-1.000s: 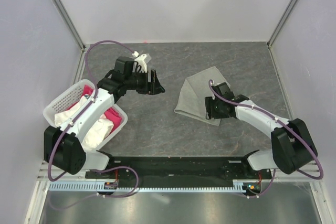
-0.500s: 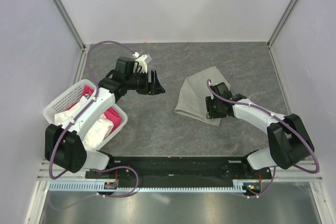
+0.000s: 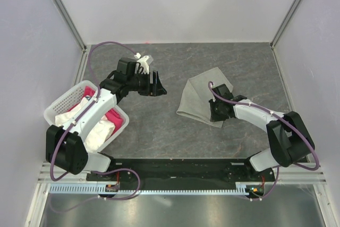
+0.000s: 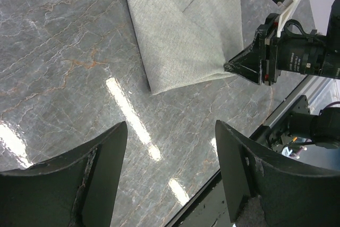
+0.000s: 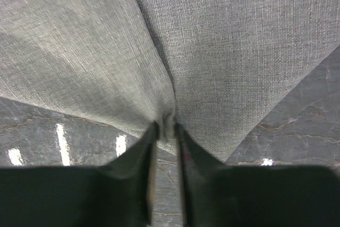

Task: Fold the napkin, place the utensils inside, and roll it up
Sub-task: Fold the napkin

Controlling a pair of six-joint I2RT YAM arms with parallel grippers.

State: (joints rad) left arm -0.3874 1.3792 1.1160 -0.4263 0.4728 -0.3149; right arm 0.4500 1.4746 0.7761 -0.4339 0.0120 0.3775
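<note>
The grey-green napkin (image 3: 199,97) lies loosely folded on the table right of centre; it also shows in the left wrist view (image 4: 180,30) and fills the right wrist view (image 5: 228,51). My right gripper (image 3: 219,111) is at the napkin's near right corner, its jaws shut on a pinch of the cloth edge (image 5: 167,120). My left gripper (image 3: 155,84) is open and empty, held above bare table left of the napkin, and its fingers (image 4: 101,174) frame the table. No utensils are in view.
A white basket (image 3: 64,102) with pink and white cloths sits at the left, under my left arm. Metal frame posts rise at the table's back corners. The black base rail (image 3: 180,168) runs along the near edge.
My right wrist has moved down slightly and its gripper has closed on the napkin corner. The left arm has barely moved.
</note>
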